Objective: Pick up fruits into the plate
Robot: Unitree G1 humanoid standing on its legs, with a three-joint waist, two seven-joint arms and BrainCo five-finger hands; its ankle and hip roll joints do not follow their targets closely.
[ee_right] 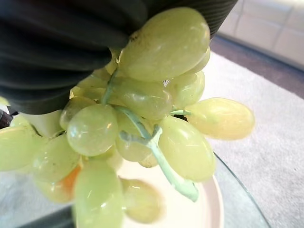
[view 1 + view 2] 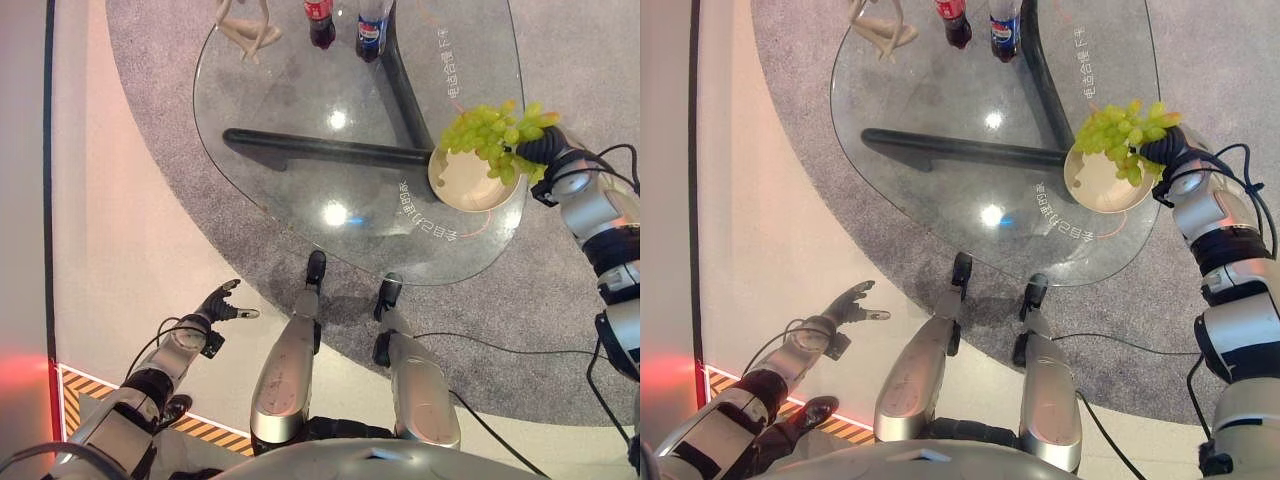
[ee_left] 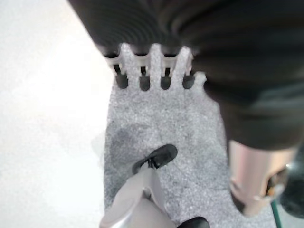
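A bunch of green grapes [image 2: 490, 130] hangs just over a cream plate [image 2: 460, 187] at the right edge of the glass table [image 2: 290, 90]. My right hand [image 2: 545, 148] is shut on the bunch from the right side, its dark cover right behind the fruit. In the right wrist view the grapes [image 1: 142, 109] dangle on their green stem directly above the plate [image 1: 190, 209]. My left hand [image 2: 222, 302] hangs high over the floor at the left, away from the table, with its fingers [image 3: 152, 66] straight and nothing in them.
Two cola bottles, one red-labelled [image 2: 320, 22] and one blue-labelled [image 2: 371, 30], stand at the table's far edge. A beige wooden piece [image 2: 245, 30] lies beside them. The dark table base [image 2: 320, 148] shows through the glass. Grey carpet surrounds the table.
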